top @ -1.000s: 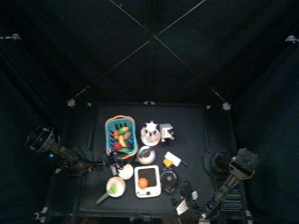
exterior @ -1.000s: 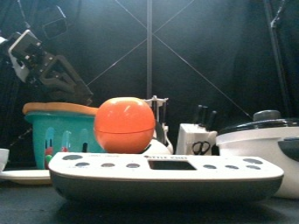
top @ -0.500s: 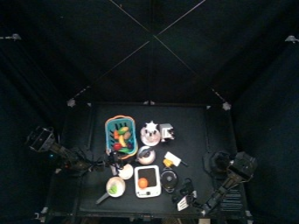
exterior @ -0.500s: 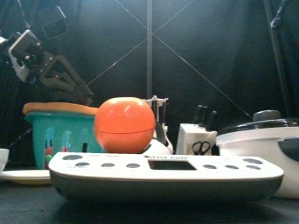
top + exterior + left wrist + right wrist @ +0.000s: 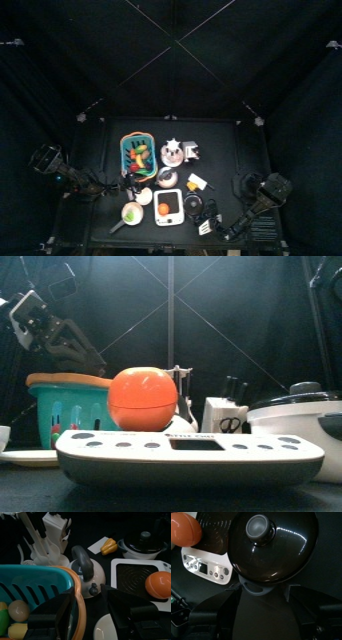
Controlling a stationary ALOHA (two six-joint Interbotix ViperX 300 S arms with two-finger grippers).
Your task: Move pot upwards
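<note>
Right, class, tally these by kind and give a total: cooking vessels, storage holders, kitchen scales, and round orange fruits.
Cooking vessels: 3, kettle, pot and saucepan
Storage holders: 3, teal basket, knife block and utensil stand
Kitchen scales: 0
Round orange fruits: 1, orange on the cooktop
Total: 7

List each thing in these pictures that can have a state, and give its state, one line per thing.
Pot: lid on, standing on the table, not gripped.
Right gripper: open, jaws either side of the pot's near edge.
Left gripper: open, over the basket's rim, holding nothing.
Kettle: upright, lid on.
Teal basket: upright, holding toy food.
Cooktop: flat, an orange ball on it.
Knife block: upright, knives in it.
</note>
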